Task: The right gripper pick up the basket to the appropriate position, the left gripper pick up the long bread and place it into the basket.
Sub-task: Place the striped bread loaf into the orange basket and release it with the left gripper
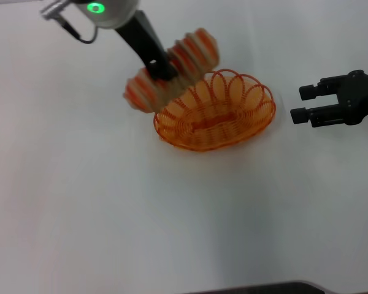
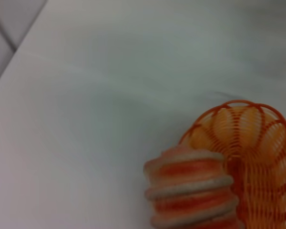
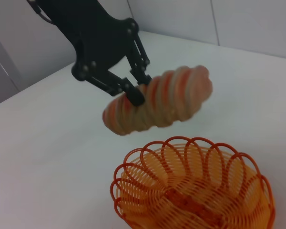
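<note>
Basket [image 1: 216, 113] resting on the table [image 1: 110, 214], empty, just below and beside the left jaws; right gripper [image 1: 308, 103] well apart to its side, jaws open and holding nothing; left gripper [image 1: 162, 68] beyond, jaws closed across the middle of the bread [image 1: 172, 70], which hangs tilted in the air over the basket's far rim. Step in hand: carrying the bread to the basket. Next move, by judgement: bring the loaf over the basket's centre, align it lengthwise, lower it, then part the jaws.

striped long bread [image 1: 172, 70] held tilted above orange basket's [image 1: 216, 110] left rim
</note>
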Available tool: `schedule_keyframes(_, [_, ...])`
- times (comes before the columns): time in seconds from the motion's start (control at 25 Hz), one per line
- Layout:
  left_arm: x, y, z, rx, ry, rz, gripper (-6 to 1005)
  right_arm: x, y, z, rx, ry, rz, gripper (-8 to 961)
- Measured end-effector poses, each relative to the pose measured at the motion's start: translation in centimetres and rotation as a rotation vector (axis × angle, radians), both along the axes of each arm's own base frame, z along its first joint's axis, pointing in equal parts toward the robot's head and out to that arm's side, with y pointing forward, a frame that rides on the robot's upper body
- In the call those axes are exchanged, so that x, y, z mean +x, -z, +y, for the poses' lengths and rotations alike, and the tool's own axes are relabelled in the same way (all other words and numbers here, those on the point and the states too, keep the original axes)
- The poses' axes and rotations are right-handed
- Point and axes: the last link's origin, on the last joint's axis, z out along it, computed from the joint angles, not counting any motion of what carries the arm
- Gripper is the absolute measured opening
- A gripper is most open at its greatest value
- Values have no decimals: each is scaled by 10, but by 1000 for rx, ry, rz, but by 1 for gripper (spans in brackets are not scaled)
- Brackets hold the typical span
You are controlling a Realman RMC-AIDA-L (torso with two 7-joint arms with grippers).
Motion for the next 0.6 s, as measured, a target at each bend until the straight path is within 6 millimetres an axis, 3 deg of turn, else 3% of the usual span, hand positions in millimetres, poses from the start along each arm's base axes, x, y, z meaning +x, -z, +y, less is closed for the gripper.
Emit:
schedule_keyframes(0.4, [20, 50, -17, -149, 83, 64, 141, 0, 0, 1, -5, 12, -1, 713])
schedule_keyframes(0.6, [25, 62, -19, -148, 115, 49, 204, -2, 4, 0, -15, 8, -1, 714])
